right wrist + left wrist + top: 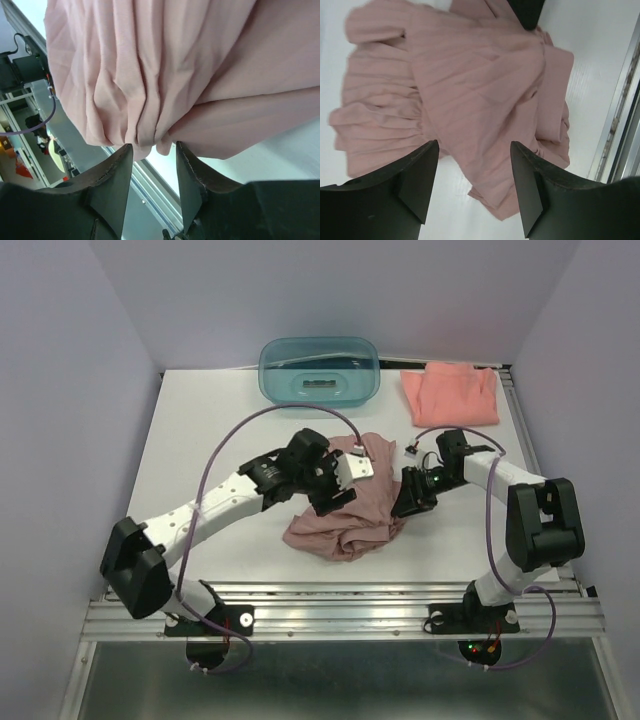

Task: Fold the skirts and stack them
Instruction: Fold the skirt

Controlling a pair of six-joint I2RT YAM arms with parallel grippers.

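Dusty mauve-pink pleated cloth skirt (345,525) lies crumpled at centre of white table (200,440), not yet folded. Left gripper (472,145) is held over it at 9 o'clock, fingers wide, nothing gripped. Right gripper (154,147) is set at 3 o'clock hem, fingers narrowly parted, likely for spreading. Smooth coral-salmon cloth skirt (450,395) is parked at 1 o'clock.

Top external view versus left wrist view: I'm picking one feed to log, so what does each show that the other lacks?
Only top external: the coral skirt lying at the far right, and the teal tub. Only left wrist: the pleats up close, and that the left gripper is open above them. Both: the mauve skirt crumpled on the white table.
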